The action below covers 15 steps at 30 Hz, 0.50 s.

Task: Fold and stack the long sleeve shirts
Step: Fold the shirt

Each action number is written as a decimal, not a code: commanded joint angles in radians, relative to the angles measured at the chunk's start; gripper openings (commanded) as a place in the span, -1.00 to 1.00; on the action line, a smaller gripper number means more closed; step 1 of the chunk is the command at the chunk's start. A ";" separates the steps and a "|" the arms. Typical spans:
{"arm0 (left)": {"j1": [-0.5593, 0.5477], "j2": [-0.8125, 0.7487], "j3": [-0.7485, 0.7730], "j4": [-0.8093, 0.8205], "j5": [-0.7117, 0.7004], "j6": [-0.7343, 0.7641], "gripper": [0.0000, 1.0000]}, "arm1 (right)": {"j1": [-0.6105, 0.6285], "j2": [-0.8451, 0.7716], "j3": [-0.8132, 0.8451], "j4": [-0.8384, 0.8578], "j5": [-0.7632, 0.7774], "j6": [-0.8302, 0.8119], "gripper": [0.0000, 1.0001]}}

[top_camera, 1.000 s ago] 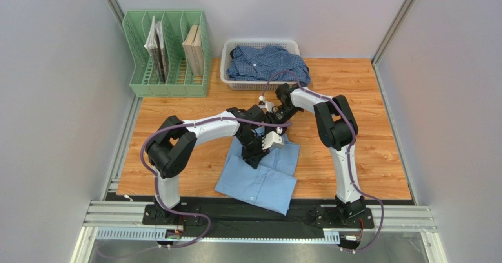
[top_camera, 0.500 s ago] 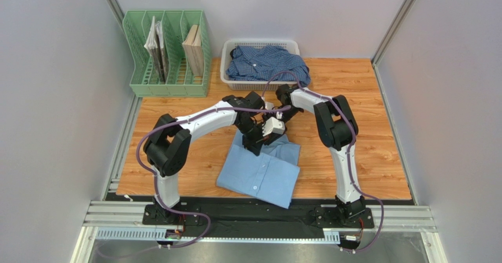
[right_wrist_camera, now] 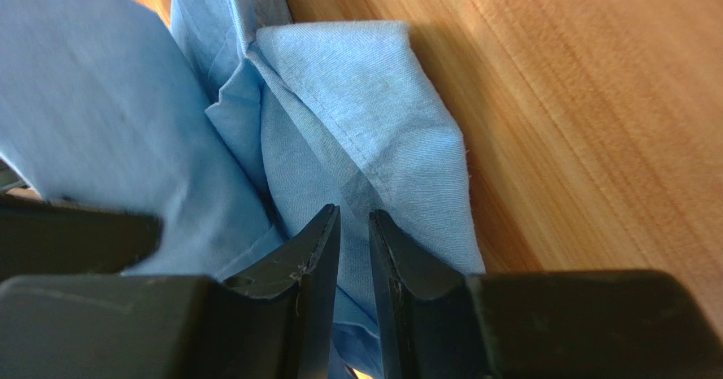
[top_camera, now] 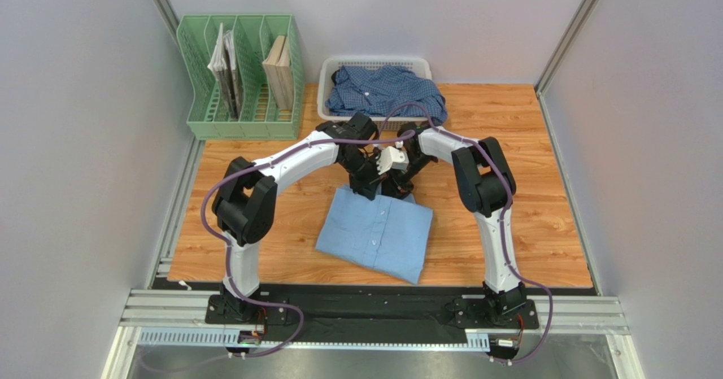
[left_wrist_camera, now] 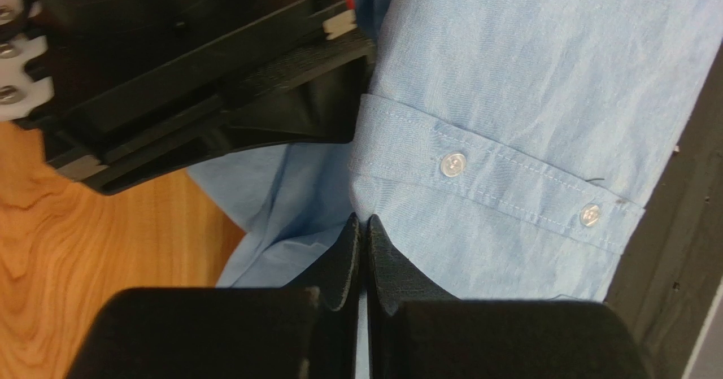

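Progress: light blue shirt [top_camera: 378, 235] folded, 6 o'clock | left gripper [left_wrist_camera: 361, 226] jaws clamped on, right gripper [right_wrist_camera: 355, 218] jaws part open at its 12 o'clock edge | checked shirt [top_camera: 382, 91] unfolded, 12 o'clock

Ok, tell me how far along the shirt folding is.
Done: the light blue shirt lies folded into a compact rectangle on the table. In hand: the left gripper is shut at its button placket and the right gripper is part open at its far edge, apparently tidying. Left: the checked shirt sits unfolded in the white basket, so nothing is stacked.
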 commanded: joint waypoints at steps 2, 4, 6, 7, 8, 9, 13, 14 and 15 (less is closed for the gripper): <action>0.029 0.038 0.063 0.055 -0.036 0.038 -1.00 | 0.003 0.006 0.001 -0.009 0.053 -0.059 -0.42; 0.032 0.055 0.067 0.058 -0.039 0.047 -1.00 | 0.004 0.003 0.007 -0.018 0.048 -0.061 -0.41; 0.035 0.060 0.067 0.069 -0.039 0.050 -0.93 | 0.003 0.000 0.022 -0.027 0.053 -0.059 -0.40; 0.035 0.060 0.067 0.070 -0.028 0.052 -0.89 | 0.003 0.000 0.031 -0.032 0.057 -0.059 -0.39; 0.035 0.060 0.069 0.075 -0.022 0.052 -0.82 | 0.003 0.000 0.039 -0.044 0.068 -0.061 -0.37; 0.035 0.058 0.072 0.073 -0.015 0.050 -0.78 | 0.000 0.000 0.063 -0.050 0.077 -0.062 -0.34; 0.046 0.012 0.087 0.066 0.038 0.030 -0.49 | -0.011 -0.014 0.140 -0.099 0.129 -0.065 -0.12; 0.051 -0.002 0.081 0.067 0.048 0.018 -0.22 | -0.025 -0.020 0.159 -0.127 0.140 -0.065 -0.07; 0.070 -0.017 0.079 0.064 0.064 0.000 -0.14 | -0.032 -0.034 0.186 -0.138 0.145 -0.067 0.03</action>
